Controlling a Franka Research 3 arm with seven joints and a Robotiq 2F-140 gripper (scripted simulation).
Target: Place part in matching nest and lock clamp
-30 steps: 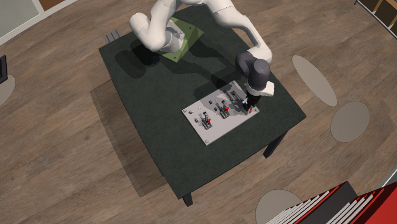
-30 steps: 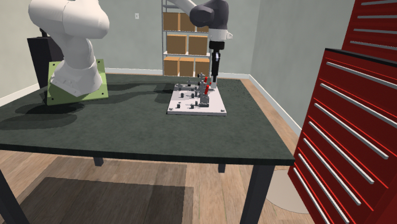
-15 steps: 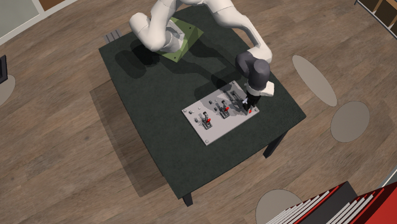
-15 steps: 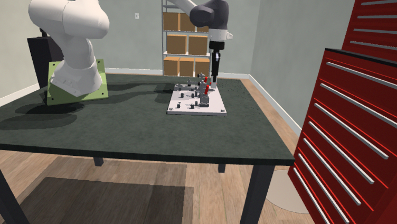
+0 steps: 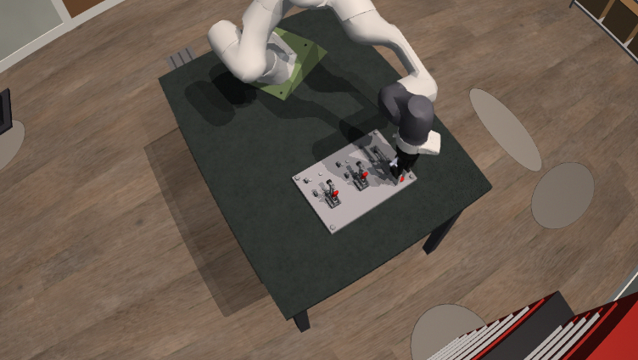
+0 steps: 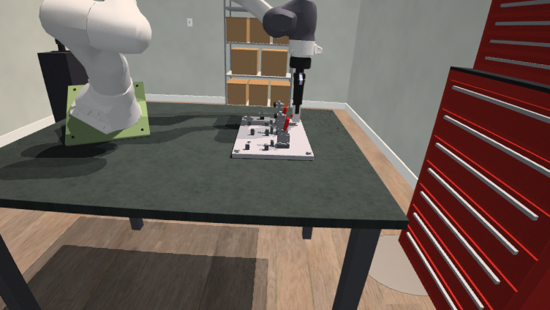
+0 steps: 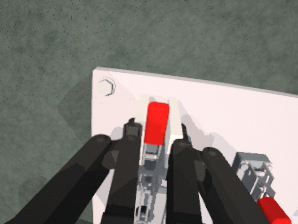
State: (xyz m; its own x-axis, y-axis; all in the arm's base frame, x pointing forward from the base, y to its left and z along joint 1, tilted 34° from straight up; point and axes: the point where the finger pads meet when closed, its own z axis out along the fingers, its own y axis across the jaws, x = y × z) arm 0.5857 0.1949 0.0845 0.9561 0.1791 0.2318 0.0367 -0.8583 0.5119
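The light grey fixture plate (image 5: 355,188) lies on the dark table and carries three toggle clamps with red handles. My gripper (image 5: 399,171) stands upright over the clamp at the plate's right end, near the plate's corner. In the wrist view my gripper (image 7: 157,110) is shut on that clamp's red handle (image 7: 157,123), one finger on each side; the handle points toward the plate's edge. The same handle shows as a small red spot below my fingers (image 5: 401,178). A grey block (image 5: 378,155) lies in the nest behind this clamp, partly in shadow; I cannot tell its seating.
The middle clamp (image 5: 362,177) and the left clamp (image 5: 332,194) stand with handles raised. The neighbouring clamp shows at the wrist view's lower right (image 7: 266,196). A bolt (image 7: 107,87) marks the plate corner. A red tool cabinet (image 6: 481,184) stands right of the table.
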